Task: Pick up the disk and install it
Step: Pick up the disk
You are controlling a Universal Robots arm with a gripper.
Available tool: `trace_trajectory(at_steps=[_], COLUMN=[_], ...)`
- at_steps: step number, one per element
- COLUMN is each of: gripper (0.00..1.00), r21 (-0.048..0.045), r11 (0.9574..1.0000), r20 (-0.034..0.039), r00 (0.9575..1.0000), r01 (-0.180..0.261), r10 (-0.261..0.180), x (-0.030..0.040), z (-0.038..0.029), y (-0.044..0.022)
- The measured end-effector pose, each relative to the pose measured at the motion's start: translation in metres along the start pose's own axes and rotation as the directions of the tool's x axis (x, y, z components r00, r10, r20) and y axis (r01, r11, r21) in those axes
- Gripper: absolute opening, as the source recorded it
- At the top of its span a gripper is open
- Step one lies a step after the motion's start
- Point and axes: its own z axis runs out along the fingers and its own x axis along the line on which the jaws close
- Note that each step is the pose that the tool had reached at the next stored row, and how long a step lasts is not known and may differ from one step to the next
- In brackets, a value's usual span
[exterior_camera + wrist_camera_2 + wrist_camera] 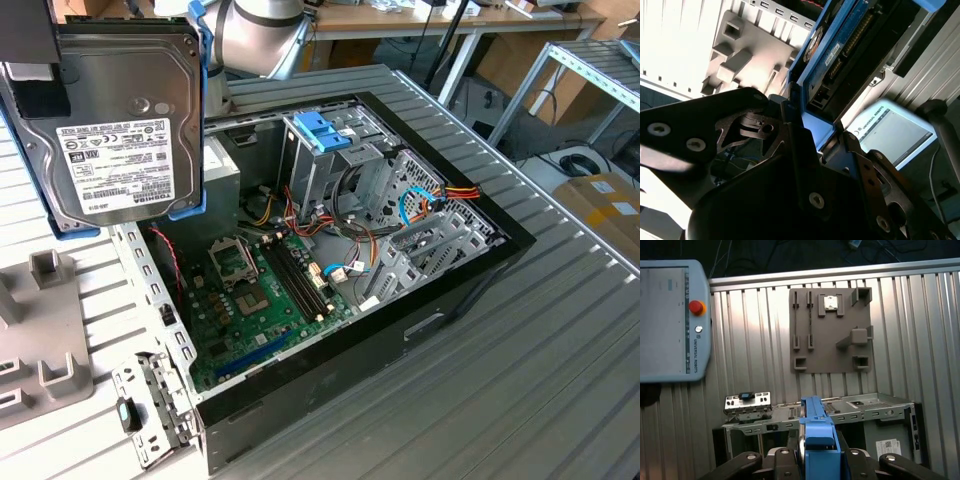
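The gripper (817,136) is clenched on the disk (115,130). The second wrist view shows its black fingers (790,117) pressed against either side of the blue carrier frame (815,131) at one end of the drive. In the exterior view the disk hangs in the air at the exterior view's left, upright, with its white label facing the camera and the blue frame showing along its edges. It is above the ribbed metal table (530,380), near a corner of the open computer case (400,350) but apart from it. Inside the case are a green motherboard (255,300), loose coloured cables (420,205) and a metal drive cage (340,170) with a blue handle (322,130) on top. The cage stands well apart from the disk. At the exterior view's left a grey plate (45,350) with raised blocks lies on the table, and a small metal bracket (150,405) lies just beside the case's near corner. In the first wrist view the disk appears edge-on between the fingers, with the plate, the case wall and a teach pendant (667,320) beyond it.
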Motion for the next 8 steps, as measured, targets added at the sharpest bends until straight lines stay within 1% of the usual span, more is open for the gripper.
trace_trajectory(at_steps=[8], gripper=[0.37], r21=[0.0000], r11=[1.0000], r20=[-0.0002], r00=[1.0000], r01=[0.000], r10=[0.000], x=[-0.0009], z=[0.0000], y=[-0.0086])
